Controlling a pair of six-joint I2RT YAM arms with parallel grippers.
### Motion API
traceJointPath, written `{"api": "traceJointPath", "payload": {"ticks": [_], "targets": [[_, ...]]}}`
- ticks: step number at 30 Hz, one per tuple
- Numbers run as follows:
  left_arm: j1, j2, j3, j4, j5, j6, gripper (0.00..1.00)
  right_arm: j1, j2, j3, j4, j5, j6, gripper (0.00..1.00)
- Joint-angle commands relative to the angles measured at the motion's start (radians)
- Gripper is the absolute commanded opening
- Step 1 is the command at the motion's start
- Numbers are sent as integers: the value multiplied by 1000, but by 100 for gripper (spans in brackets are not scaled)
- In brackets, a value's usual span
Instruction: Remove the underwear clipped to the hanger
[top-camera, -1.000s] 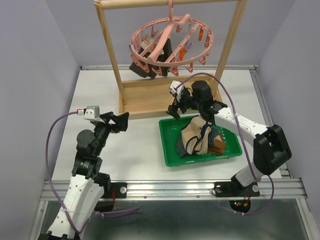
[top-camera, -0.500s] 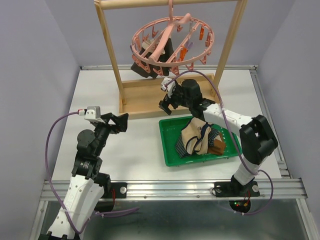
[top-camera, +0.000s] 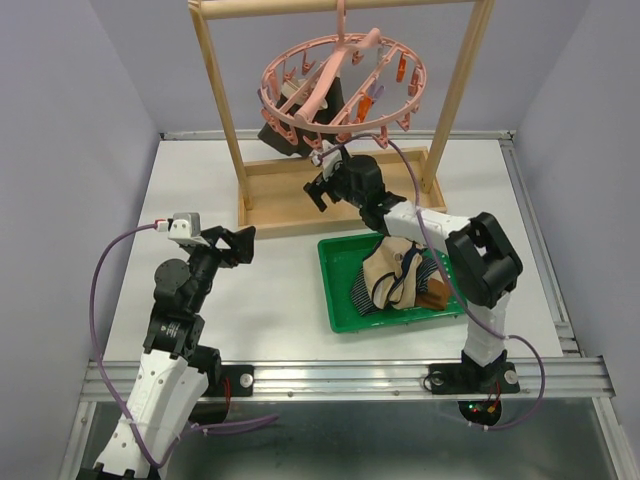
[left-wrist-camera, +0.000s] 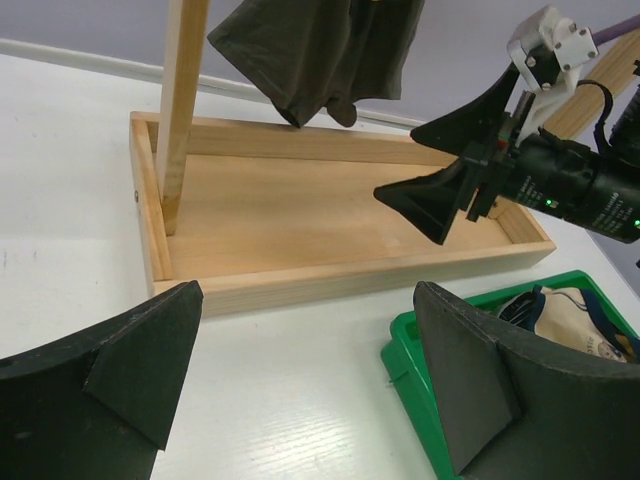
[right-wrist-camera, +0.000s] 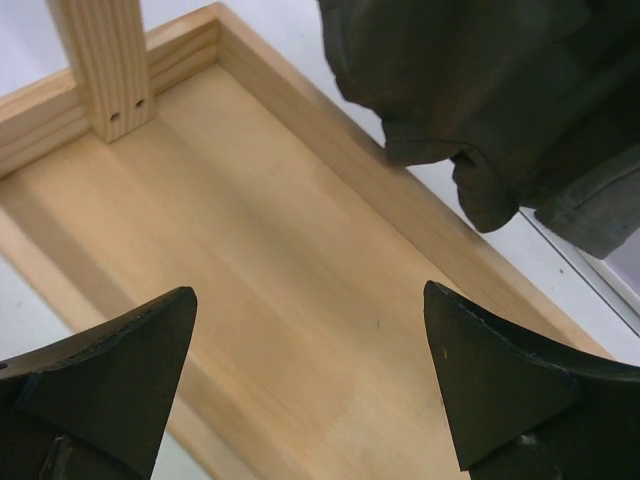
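Change: your right hand (top-camera: 316, 190) has swung off the tray (top-camera: 338, 305) and now sits over the frame base (top-camera: 270, 205), just below the hanger (top-camera: 345, 85).
Right hand: jaws spread wide, holding nothing.
Left hand (top-camera: 243, 243): jaws wide, empty, over the counter (top-camera: 270, 290), well apart from the hanger.
Underwear: dark underwear (top-camera: 290, 135) hangs clipped at the ring's left side. Loose underwear (top-camera: 400, 275) lies in the tray.
Meaning: this looks like the last clipped piece. You likely need to rise and close on its lower hem.
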Motion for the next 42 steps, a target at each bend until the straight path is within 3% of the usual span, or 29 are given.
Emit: {"api": "traceJointPath", "payload": {"ticks": [1,16,21,26,35,39,40,42], "targets": [[0,3,31,26,-15,18,99,8,69,145,134,78,81,100],[0,3,25,23,-35,15,99,63,311,279,324,322,18,100],[0,18,28,25,-26,15,99,77,441,430,393,488,-17,100],[0,14,25,21,-33,13,99,77,566,558,462,483,-64,100],[0,14,28,14,-39,10,99,89,836,958,517,583,-189,100],[0,12,29,8,-39,8,99,86,925,1075,519,559,-213,85],[0,11,29,8,-39,7,99,85,932,1081,519,545,-213,74],[0,11,29,5,-39,5,99,82,923,1067,519,531,-201,60]]}}
